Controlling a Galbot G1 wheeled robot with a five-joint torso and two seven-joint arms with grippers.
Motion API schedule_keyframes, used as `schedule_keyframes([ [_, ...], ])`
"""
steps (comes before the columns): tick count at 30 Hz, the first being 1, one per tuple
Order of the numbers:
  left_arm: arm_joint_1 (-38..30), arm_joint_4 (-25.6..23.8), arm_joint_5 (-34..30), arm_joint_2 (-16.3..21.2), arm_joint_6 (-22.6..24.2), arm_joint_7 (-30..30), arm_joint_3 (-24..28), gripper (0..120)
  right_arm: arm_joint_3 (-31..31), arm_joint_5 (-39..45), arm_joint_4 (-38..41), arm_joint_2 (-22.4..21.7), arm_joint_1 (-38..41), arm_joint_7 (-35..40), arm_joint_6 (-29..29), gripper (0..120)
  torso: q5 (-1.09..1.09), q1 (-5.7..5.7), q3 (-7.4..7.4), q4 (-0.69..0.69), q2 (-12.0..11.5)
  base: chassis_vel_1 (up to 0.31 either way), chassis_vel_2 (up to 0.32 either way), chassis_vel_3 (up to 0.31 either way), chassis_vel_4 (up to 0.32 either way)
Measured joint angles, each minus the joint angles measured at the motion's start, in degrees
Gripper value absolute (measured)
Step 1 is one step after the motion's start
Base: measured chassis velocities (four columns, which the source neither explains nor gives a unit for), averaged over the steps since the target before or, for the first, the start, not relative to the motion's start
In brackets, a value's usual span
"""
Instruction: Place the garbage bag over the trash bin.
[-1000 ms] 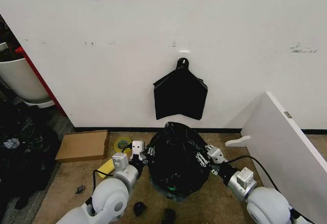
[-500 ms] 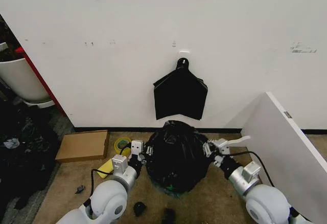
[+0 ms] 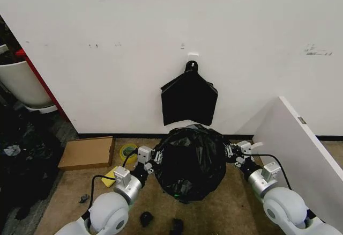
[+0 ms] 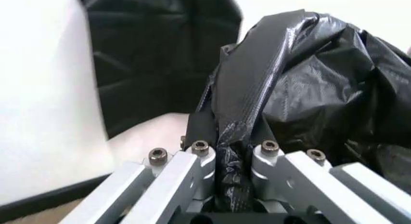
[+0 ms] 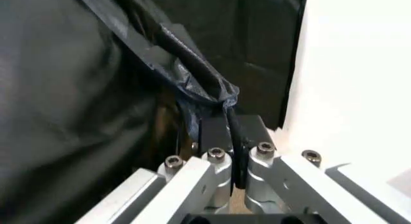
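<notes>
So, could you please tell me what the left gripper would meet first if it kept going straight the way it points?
Shut on a fold of the garbage bag, the left gripper would probably push into the bag's bulk first; the hanging black bundle and the white wall lie beyond, though depth is unclear.

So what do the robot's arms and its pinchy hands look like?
Both arms are smooth, rounded shells in glossy white and silver-grey, with fat ball-like joints. Small boxy white blocks sit on the wrists, and a thin black cable loops along each arm. The left gripper and the right gripper have flat silver metal fingers with round bolt heads near the tips, fixed to a black base.
</notes>
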Motion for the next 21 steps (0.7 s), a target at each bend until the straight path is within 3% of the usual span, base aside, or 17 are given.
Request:
schedule_keyframes([
  [11, 0.0, -0.6, -4.0, 0.8, -3.7, 4.3, -0.2, 4, 0.3, -1.5, -6.5, 1.2, -1.3, -2.4, 3.5, 0, 0.0, 0.0, 0.0, 0.0, 0.0, 0.0, 0.0, 0.0, 0.0],
  [14, -0.3, -0.7, -6.2, 0.3, -3.3, 3.6, -0.6, 4, 0.3, -1.9, -7.2, 1.5, -1.5, -2.4, 3.9, 0, 0.0, 0.0, 0.0, 0.0, 0.0, 0.0, 0.0, 0.0, 0.0],
  [21, -2.0, -0.1, -16.0, -1.9, 0.9, -4.4, -4.2, 4, 0.3, -2.5, -6.8, 2.1, -3.4, -1.6, 4.7, 1, -0.02, 0.0, 0.0, 0.03, 0.0, 0.0, 0.0, 0.0, 0.0],
])
